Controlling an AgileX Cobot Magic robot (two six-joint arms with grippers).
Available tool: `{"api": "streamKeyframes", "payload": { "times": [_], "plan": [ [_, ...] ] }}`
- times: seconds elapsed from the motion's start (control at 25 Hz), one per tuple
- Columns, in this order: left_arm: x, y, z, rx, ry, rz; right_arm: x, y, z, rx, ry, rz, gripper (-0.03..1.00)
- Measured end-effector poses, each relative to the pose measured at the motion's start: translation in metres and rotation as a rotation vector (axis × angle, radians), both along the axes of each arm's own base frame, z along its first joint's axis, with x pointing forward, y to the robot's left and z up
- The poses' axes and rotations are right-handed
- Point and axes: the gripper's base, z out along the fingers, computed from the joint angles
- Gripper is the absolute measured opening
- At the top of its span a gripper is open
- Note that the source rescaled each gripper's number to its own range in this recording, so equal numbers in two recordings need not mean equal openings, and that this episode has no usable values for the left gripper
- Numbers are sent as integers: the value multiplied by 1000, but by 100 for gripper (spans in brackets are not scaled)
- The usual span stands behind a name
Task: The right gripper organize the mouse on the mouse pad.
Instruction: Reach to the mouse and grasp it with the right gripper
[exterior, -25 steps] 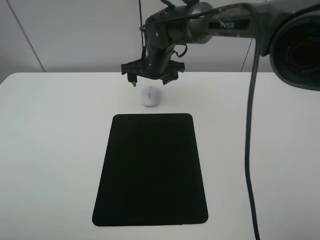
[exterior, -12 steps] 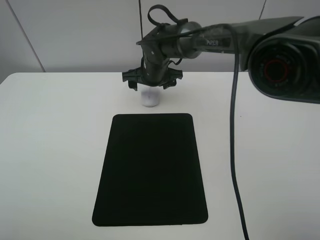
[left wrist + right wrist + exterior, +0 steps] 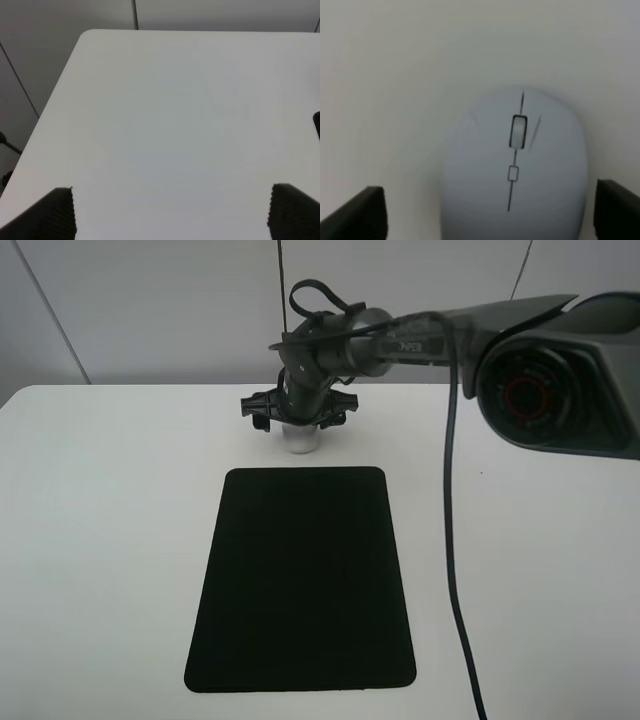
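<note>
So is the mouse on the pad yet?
No, the mouse lies on the white table just past the pad's far edge, below the right gripper.

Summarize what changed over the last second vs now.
The right gripper came down from hovering above the mouse to straddling it, with its fingers open on either side and not closed on it. The mouse has not moved: it sits on the table just beyond the far edge of the mouse pad. The pad is where it was.

Far part of the mouse (image 3: 301, 441) hidden under the right gripper (image 3: 298, 420)
</note>
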Motion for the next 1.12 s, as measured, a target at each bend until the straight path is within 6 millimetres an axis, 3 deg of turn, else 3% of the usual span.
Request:
{"api": "streamKeyframes", "payload": {
  "times": [1.12],
  "plan": [
    [0, 0, 0, 0, 0, 0, 2, 0, -19, -32, -14, 31, 100]
  ]
}}
